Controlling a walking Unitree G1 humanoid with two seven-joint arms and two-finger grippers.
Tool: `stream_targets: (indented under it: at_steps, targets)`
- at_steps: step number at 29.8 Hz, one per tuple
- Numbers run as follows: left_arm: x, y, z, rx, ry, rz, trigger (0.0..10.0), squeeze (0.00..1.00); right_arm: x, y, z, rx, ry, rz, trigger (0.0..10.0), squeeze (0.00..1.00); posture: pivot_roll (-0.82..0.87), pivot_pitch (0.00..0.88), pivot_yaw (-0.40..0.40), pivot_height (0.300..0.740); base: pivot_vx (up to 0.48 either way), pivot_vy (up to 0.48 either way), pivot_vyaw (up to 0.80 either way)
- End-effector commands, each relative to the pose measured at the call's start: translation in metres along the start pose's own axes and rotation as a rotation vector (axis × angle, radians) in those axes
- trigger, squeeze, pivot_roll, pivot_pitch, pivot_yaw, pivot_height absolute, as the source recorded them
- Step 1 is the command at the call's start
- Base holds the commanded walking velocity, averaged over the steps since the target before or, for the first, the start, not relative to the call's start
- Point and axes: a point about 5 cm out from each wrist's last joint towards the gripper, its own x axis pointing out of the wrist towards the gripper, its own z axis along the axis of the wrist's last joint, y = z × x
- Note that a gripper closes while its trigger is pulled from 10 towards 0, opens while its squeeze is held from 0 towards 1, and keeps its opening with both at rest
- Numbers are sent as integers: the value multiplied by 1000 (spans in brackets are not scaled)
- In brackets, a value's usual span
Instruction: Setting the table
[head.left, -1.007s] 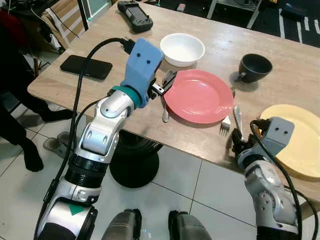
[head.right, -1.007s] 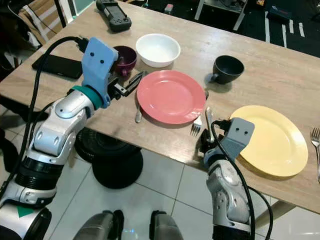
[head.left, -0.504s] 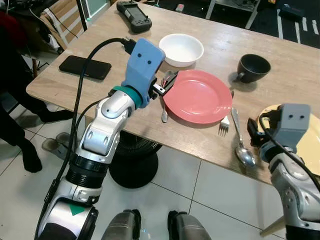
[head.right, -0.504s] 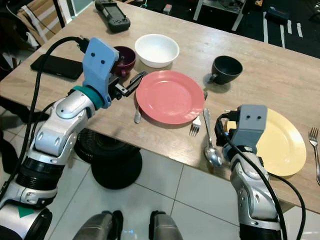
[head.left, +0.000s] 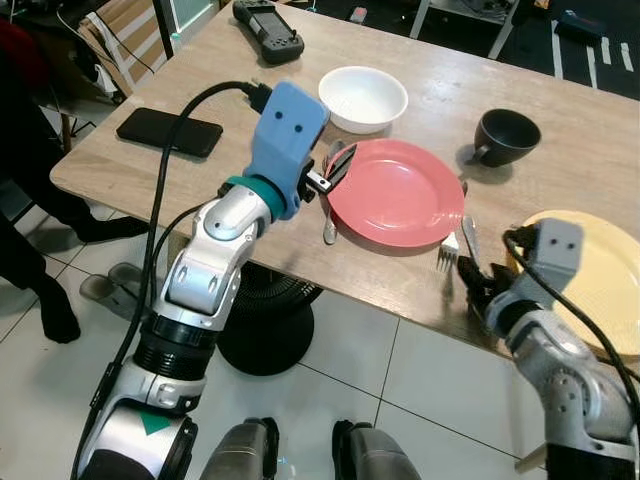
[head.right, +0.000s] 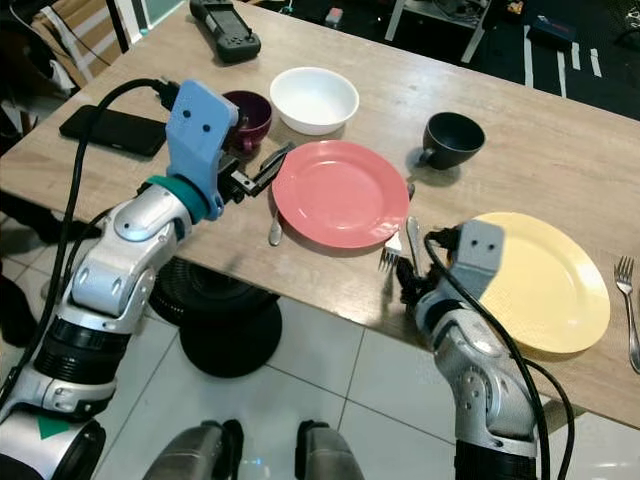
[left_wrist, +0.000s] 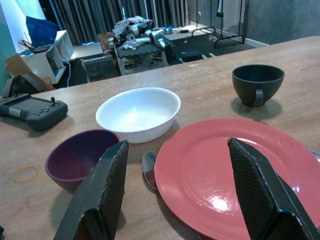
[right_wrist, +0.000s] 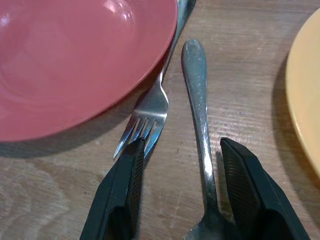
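Observation:
A red plate (head.left: 395, 190) lies near the table's front edge, with a fork (head.left: 449, 252) and a spoon (head.left: 468, 238) to its right and another spoon (head.left: 329, 228) to its left. My right gripper (head.left: 472, 278) sits low at the table edge over the bowl end of the right spoon. The right wrist view shows it open (right_wrist: 181, 142), its fingers either side of the spoon handle (right_wrist: 197, 95), beside the fork (right_wrist: 147, 117). My left gripper (head.left: 338, 160) hovers open at the plate's left rim, holding nothing. A yellow plate (head.left: 600, 270) lies to the right.
Behind the red plate stand a white bowl (head.left: 363, 97), a purple cup (head.right: 248, 115) and a black cup (head.left: 505, 135). A phone (head.left: 168, 131) and a black controller (head.left: 268, 30) lie at the far left. Another fork (head.right: 630, 310) lies right of the yellow plate.
My right gripper drew back to the right half a second ago, baring the whole spoon, and has now come back down over its bowl end. The left arm has barely moved.

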Motion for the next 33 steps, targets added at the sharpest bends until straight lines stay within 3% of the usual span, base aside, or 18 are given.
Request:
stream_targets:
  at_steps: [1,4,10,11,12,16,17,18,33]
  targets:
    - [-1,-3,-3,6,15,-5,10000,0,-1,-2,-10,-20,41,-8,10000,0,5,84,-18,740,0,0,0]
    - [-1,-3,-3,6,16,-2,10000,0,-1,-1,-13,-90,50,-12,10000,0,5,85,-19,740,0,0,0]
    - [-1,-3,-3,5,17,-1,10000,0,0,-3,-16,-106,69,-34,9725,0,4,84,-21,740,0,0,0]
    - [-1,-3,-4,4,17,0,10000,0,1,-5,-17,-92,79,-46,9059,0,4,84,-22,740,0,0,0]
    - [-1,-3,-4,3,16,1,10000,0,2,-8,-17,-86,86,-60,7608,0,2,83,-23,740,0,0,0]
    - [-1,-3,-4,2,16,2,10000,0,2,-11,-18,-82,89,-69,7608,0,2,83,-23,740,0,0,0]
    - [-1,-3,-4,1,16,3,10000,0,3,-14,-17,-81,92,-80,745,0,2,82,-23,740,0,0,0]
    - [0,-3,-4,0,16,3,10000,0,3,-16,-17,-80,93,-87,0,0,2,81,-23,740,0,0,0]
    - [0,-3,-3,0,13,4,10000,0,2,-23,-24,-87,106,-111,0,0,0,81,-22,740,0,0,0]
